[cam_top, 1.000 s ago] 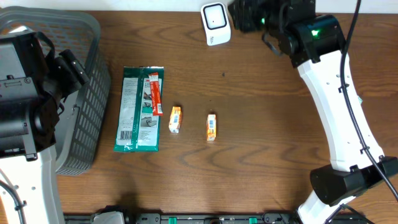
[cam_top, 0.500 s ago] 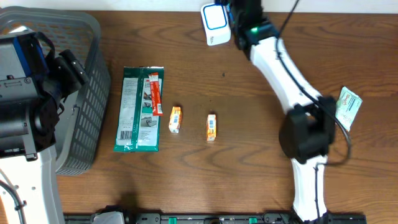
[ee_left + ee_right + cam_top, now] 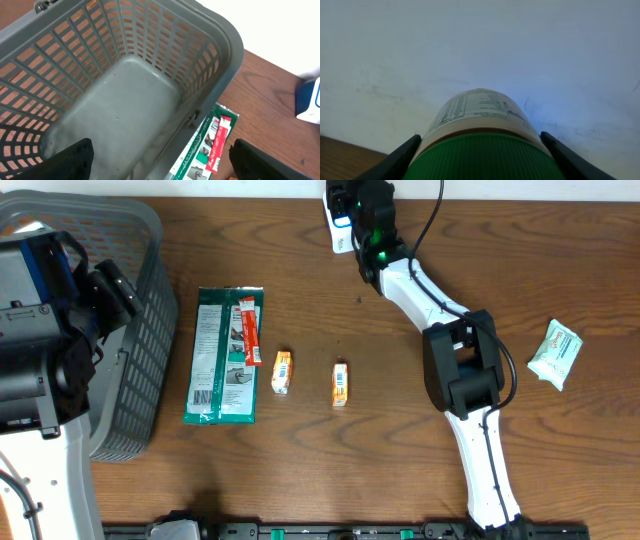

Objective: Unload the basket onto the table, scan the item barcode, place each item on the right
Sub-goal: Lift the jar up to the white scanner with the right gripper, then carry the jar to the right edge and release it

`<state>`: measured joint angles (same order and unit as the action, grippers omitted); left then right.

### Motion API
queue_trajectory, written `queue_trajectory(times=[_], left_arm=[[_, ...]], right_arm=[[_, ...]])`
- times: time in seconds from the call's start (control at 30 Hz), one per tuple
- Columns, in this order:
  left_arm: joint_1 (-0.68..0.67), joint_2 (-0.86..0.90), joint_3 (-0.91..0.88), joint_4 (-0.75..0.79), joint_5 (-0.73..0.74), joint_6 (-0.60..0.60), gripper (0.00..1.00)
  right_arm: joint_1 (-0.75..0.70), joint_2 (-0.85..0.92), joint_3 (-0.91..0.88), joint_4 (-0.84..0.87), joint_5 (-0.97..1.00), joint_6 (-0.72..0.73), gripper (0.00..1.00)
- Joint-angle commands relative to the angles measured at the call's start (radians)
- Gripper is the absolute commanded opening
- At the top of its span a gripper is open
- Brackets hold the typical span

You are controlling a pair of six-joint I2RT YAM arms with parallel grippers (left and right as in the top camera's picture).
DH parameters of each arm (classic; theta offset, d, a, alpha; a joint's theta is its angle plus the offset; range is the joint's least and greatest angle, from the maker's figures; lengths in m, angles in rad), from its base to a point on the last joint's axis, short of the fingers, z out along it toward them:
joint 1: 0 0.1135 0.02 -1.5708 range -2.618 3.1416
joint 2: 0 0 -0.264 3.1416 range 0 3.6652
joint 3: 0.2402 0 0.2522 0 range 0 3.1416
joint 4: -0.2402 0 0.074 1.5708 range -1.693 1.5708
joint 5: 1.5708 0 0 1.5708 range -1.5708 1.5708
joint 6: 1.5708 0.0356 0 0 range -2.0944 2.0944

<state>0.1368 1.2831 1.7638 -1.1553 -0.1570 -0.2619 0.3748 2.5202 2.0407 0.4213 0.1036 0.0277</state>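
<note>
Table (image 3: 400, 460), brown wood. Grey basket (image 3: 150, 240) at left edge; left gripper (image 3: 162, 157) hangs above it, fingers spread, nothing between them. Green packet (image 3: 222, 355) lies flat just beside the basket. Right gripper (image 3: 477, 150) at far edge beside white scanner (image 3: 338, 230), fingers (image 3: 395, 157) clamped on green-capped bottle (image 3: 477, 120). Small orange box (image 3: 282, 371) mid-table.

We can read no word or number anywhere. The bottle (image 3: 477, 112) bears a white label with a table of fine print, too small for us. The packet (image 3: 225, 355) shows an illegible white patch at its 7 o'clock corner.
</note>
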Motion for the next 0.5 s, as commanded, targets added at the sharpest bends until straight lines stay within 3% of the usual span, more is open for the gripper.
queue_trajectory(times=[0.0,0.17,0.47], left_arm=[[0.004,0.004,0.006,-0.001,-0.009,-0.002,0.88],[0.004,0.004,0.006,-0.001,-0.009,-0.002,0.88],[0.004,0.004,0.006,-0.001,-0.009,-0.002,0.88]], right_arm=[[0.011,-0.038,0.018,-0.001,-0.006,-0.022,0.01],[0.027,-0.2,0.018,-0.235,0.0,-0.021,0.01],[0.02,-0.616,0.018,-1.07,0.001,-0.026,0.01]])
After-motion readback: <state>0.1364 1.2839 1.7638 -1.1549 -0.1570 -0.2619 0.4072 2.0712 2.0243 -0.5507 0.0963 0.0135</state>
